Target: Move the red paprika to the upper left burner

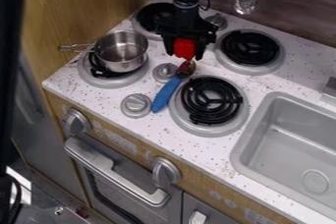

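Note:
The black gripper (184, 46) hangs over the rear middle of the stovetop, shut on the red paprika (184, 48), which sits between its fingers. Just right of the upper left burner (152, 17), the gripper hides part of that burner's right side. Directly below the paprika lies the metal end of a blue-handled utensil (167, 93); whether the two touch, I cannot tell.
A metal pot (121, 51) stands on the lower left burner, its handle pointing left. Coiled burners are at the upper right (250, 47) and lower right (211, 100). Grey knobs (136, 105) stand between burners. The sink (289, 144) is at right.

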`<state>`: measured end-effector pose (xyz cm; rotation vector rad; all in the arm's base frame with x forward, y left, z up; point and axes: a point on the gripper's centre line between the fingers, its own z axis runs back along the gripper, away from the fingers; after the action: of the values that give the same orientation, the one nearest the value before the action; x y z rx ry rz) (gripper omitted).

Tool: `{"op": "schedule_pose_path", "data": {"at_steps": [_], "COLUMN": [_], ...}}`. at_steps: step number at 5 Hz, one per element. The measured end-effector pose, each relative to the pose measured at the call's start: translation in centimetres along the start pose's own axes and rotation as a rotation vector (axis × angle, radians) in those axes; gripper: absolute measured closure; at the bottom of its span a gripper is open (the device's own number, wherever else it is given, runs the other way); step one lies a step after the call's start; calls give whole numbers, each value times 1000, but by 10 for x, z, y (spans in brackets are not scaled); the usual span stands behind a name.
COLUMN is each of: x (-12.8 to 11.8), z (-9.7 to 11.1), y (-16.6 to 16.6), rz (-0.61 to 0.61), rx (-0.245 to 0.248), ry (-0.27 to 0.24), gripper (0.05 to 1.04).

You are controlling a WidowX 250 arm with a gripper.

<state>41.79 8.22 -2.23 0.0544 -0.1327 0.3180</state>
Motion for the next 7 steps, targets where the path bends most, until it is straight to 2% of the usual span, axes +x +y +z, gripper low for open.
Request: {"op": "schedule_pose_path", "data": {"at_steps": [1, 2, 3, 4, 5, 6, 7], "x": [18, 30, 46, 54, 54, 44, 30], "z": [-18, -34, -40, -45, -44, -49, -37], "y": [6, 17, 34, 45, 45, 38, 28], "rz": [-18, -14, 36, 63, 71, 43, -27], "rx": [7, 42, 60, 66, 55, 9, -30], "ry": [9, 21, 10, 20, 22, 45, 89], "gripper": [299, 299, 299, 299, 250, 79, 85]}}
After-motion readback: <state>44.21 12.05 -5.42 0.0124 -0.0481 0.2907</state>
